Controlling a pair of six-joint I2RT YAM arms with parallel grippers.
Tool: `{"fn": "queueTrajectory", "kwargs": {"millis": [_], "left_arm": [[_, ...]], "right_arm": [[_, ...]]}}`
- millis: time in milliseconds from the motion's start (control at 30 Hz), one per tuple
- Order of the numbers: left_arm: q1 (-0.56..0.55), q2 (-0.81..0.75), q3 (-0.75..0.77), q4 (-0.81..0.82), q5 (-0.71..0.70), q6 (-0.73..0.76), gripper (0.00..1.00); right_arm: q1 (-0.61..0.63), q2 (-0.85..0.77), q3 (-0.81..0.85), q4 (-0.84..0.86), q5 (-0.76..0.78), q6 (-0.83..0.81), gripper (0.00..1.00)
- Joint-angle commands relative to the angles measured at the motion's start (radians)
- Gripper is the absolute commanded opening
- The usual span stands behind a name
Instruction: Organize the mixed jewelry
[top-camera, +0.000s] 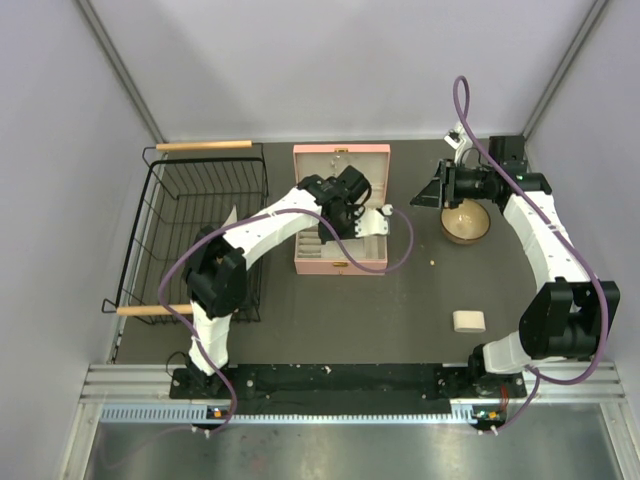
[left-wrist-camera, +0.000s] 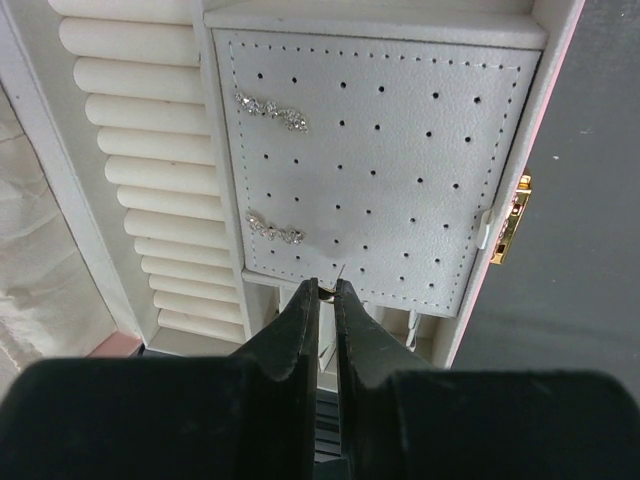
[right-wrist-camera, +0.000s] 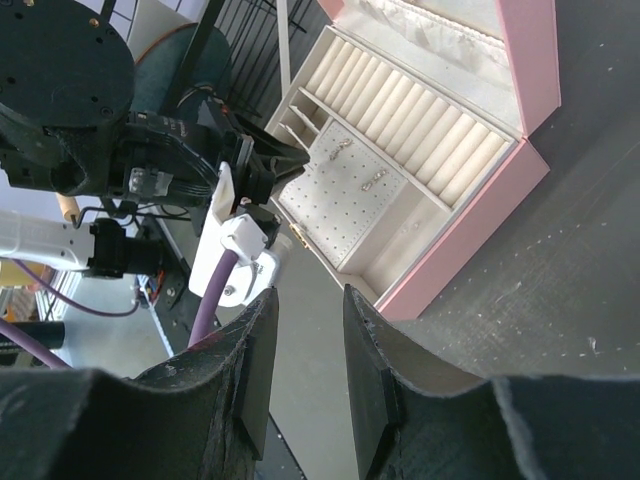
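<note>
The pink jewelry box lies open on the table. My left gripper hovers over its white perforated panel and is shut on a tiny gold-coloured jewelry piece pinched at the fingertips. Two sparkly silvery pieces sit pinned on the panel. My right gripper is open and empty, held above the table beside the wooden bowl and facing the box. A tiny pale bit lies on the table. No tangle of chains shows.
A black wire basket with wooden handles stands at the left. A small beige block lies at the front right. Ring rolls fill the box's back part. The left arm's purple cable loops over the box's right edge.
</note>
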Motion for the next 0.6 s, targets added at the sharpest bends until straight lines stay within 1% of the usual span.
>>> {"fn": "queueTrajectory", "kwargs": {"millis": [0, 567], "left_arm": [[0.005, -0.053, -0.013, -0.005, -0.023, 0.013, 0.0], [0.007, -0.073, -0.024, -0.02, -0.008, 0.008, 0.0]], "right_arm": [[-0.013, -0.017, 0.004, 0.022, -0.003, -0.023, 0.33], [-0.012, -0.011, -0.002, 0.023, -0.007, -0.023, 0.33]]}}
